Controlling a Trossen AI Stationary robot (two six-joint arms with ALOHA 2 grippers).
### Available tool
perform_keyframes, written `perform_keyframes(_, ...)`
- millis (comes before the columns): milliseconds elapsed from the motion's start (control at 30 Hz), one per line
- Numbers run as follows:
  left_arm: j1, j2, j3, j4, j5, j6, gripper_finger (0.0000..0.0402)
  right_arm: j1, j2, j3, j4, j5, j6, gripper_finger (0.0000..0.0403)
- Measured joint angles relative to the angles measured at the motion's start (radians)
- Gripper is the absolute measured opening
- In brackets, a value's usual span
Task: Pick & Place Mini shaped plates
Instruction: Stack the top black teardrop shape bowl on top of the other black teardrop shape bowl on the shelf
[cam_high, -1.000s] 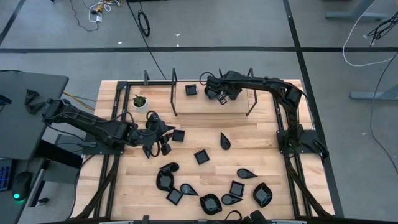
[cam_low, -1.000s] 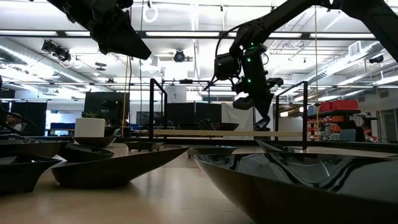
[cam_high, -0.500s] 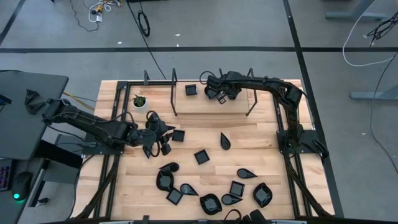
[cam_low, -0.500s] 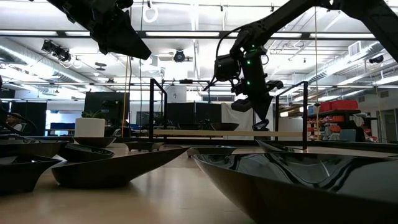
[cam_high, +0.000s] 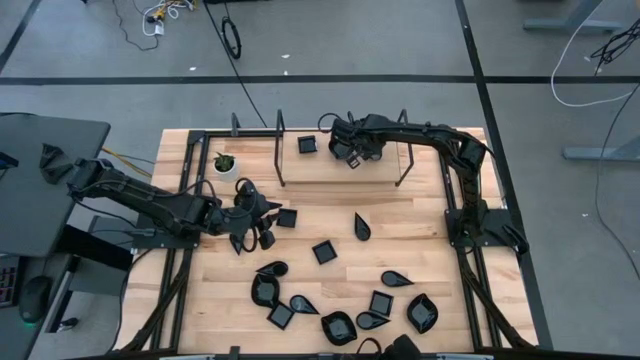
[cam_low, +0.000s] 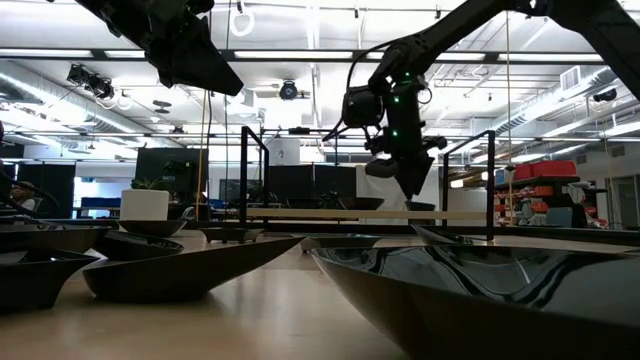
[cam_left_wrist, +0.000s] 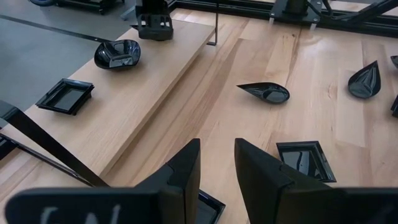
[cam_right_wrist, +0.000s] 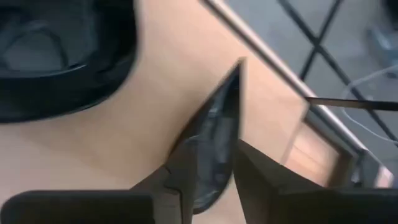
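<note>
Several glossy black mini shaped plates lie on the wooden table (cam_high: 420, 240), most of them near its front edge (cam_high: 340, 312). My right gripper (cam_high: 350, 154) reaches over the raised shelf (cam_high: 330, 172) at the far side, pointing steeply down, open. A teardrop plate (cam_right_wrist: 214, 134) lies on the shelf board, its rounded end between the fingers. A rounded plate (cam_right_wrist: 56, 56) and a square plate (cam_high: 307, 145) rest flat on the shelf nearby. My left gripper (cam_left_wrist: 217, 168) hovers open at the table's left, above a square plate (cam_high: 287, 217). My right gripper stands over the teardrop plate's rounded end (cam_right_wrist: 208, 165), one finger on either side, coming from above. The plate lies on the shelf with its pointed tip (cam_right_wrist: 239, 65) away from the fingers. I cannot tell whether either finger touches it.
A small white pot with a green plant (cam_high: 224, 163) stands at the shelf's left end. Thin black uprights (cam_high: 405, 165) frame the shelf. A teardrop plate (cam_high: 362, 226) and a square plate (cam_high: 323, 251) lie mid-table, with bare wood around them.
My right gripper has tipped its wrist and brought its fingertips a little down toward the shelf and toward the table's left. The left arm has kept still.
</note>
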Motion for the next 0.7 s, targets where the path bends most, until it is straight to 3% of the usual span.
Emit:
perform_keyframes(267,0.000,0.000,0.000,0.000,0.000,0.000,0.0106,0.030,-0.014,0.000,-0.014,-0.043,-0.022,0.0080)
perform_keyframes(567,0.000,0.000,0.000,0.000,0.000,-0.001,0.0106,-0.002,-0.013,0.000,-0.034,-0.101,-0.015,0.0008)
perform_keyframes(700,0.000,0.000,0.000,0.000,0.000,0.000,0.0106,-0.014,-0.013,-0.010,-0.013,-0.111,-0.015,0.0008)
